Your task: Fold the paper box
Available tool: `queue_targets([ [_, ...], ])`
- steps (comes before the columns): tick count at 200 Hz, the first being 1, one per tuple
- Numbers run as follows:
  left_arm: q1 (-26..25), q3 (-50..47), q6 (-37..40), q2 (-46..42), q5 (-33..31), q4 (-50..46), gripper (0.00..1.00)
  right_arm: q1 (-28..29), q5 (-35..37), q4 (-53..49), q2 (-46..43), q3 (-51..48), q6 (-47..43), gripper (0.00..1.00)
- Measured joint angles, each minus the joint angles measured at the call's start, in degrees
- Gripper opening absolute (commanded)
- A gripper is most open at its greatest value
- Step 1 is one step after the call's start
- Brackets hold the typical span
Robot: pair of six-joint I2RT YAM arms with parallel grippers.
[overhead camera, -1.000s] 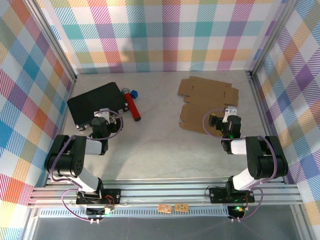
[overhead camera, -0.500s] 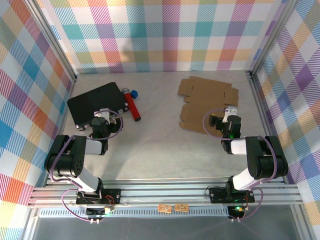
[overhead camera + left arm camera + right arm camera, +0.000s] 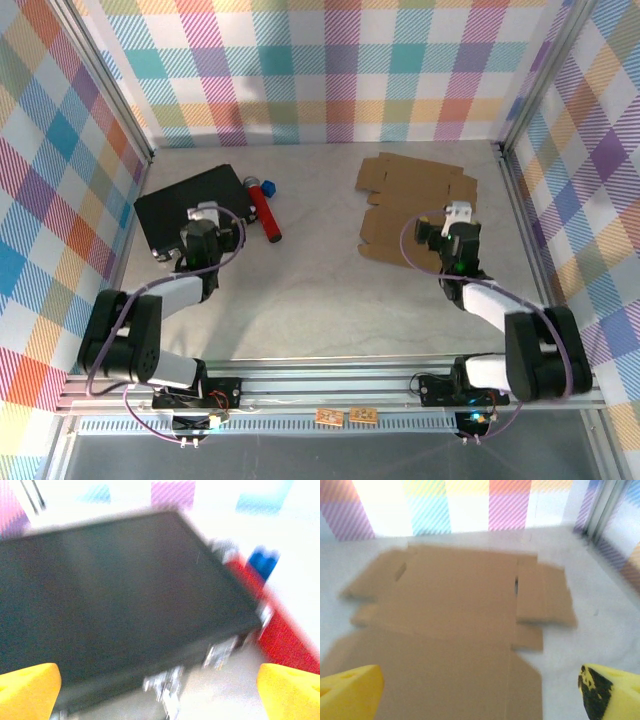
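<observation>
Cardboard paper box (image 3: 455, 605) flat, die-cut, flaps splayed; left claw (image 3: 159, 692), right claw (image 3: 480, 692) both gaping, empty.

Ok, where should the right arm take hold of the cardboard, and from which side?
Probably the right-hand flap of the cardboard, coming in low from the right. The sheet lies flat, so only an edge can be pinched, and that flap juts out free.
</observation>
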Motion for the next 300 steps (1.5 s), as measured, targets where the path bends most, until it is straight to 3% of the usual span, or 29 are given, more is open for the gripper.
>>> queue_targets([
  [18,-1.8,7.1,-6.4,-3.8,-5.4,-4.9,1.00,0.4,2.7,-12.2,-2.9,14.0,4.0,0.99],
  [35,-2.0,18.2,-24.8,-5.6,-8.4,-20.1,1.00,-0.2,1.5,-24.3,-2.1,29.5,12.4,1.00],
  [40,-1.6,21.4,-29.3,-5.6,-8.0,-23.7,1.00,-0.5,0.7,-27.8,-1.6,33.3,14.9,0.88],
  [42,-1.3,22.5,-31.2,-5.7,-7.6,-24.6,1.00,-0.7,0.0,-29.1,-1.2,34.7,16.0,0.88],
  [55,0.4,26.6,-40.3,-5.7,-2.0,-26.1,0.96,-1.8,-5.2,-35.8,1.5,41.2,20.2,0.55],
  [64,1.0,28.8,-45.0,-4.9,2.4,-27.9,0.91,-2.1,-8.5,-40.3,3.9,44.2,22.8,0.48],
  [86,-3.5,35.3,-52.5,1.7,11.4,-34.1,0.88,-1.4,-15.6,-48.2,11.6,45.3,27.8,0.50],
  [127,-28.7,34.9,-61.0,11.7,18.5,-38.2,0.87,-1.1,-30.3,-60.3,29.4,44.8,30.1,0.49],
  [148,-35.0,34.5,-65.6,17.7,20.8,-34.0,0.83,-1.4,-34.6,-63.8,35.9,46.8,30.1,0.49],
  [185,-36.7,32.9,-72.8,29.6,21.7,-19.7,0.78,-2.5,-36.9,-67.4,40.7,52.8,29.7,0.51],
  [221,-36.9,33.0,-76.4,36.0,21.5,-13.5,0.77,-3.8,-37.0,-69.6,44.9,59.3,28.6,0.52],
  [268,-38.1,36.2,-80.8,39.0,21.2,-11.1,0.78,-4.4,-40.3,-72.4,53.2,62.9,27.7,0.50],
  [300,-38.2,38.2,-82.6,40.4,21.1,-11.5,0.77,-4.5,-41.7,-72.6,53.4,62.8,27.7,0.50],
])
